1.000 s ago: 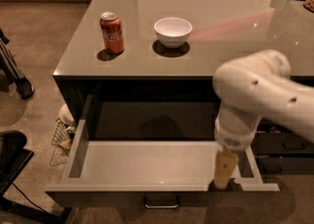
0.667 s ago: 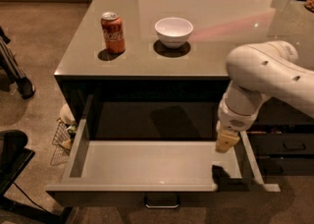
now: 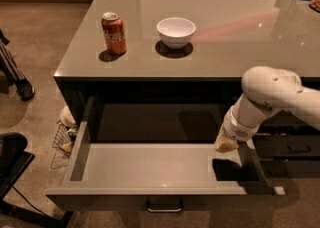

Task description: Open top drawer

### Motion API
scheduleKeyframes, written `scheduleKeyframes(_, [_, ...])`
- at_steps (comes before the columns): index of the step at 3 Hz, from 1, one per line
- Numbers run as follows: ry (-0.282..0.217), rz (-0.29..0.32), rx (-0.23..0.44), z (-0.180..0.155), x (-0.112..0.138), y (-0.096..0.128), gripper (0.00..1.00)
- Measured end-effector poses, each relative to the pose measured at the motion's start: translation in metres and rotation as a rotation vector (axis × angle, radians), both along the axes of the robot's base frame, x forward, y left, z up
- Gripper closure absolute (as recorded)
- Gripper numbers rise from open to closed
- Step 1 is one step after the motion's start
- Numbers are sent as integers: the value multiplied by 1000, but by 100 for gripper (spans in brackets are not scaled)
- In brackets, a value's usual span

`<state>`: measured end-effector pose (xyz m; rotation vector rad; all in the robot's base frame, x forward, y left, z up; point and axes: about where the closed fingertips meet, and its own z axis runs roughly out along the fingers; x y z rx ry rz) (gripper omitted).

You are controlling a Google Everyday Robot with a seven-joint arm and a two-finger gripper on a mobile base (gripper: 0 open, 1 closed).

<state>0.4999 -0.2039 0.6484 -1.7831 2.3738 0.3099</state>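
Above the right side of the open top drawer [image 3: 150, 169] hangs the gripper [image 3: 226, 144], wide or narrow I cannot tell, and lowering it carelessly could hit its right wall.

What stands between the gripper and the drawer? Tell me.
Nothing visible. The gripper hangs over the right end of the pulled-out drawer, with no object between them. The can and bowl stand on the counter above.
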Motion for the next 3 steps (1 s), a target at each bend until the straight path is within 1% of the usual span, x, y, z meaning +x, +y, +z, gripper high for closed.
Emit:
scheduleKeyframes(1, [74, -24, 18, -28, -52, 11, 100])
scheduleKeyframes(2, [143, -54, -31, -25, -110, 26, 97])
scheduleKeyframes(3, [143, -54, -31, -25, -110, 26, 75])
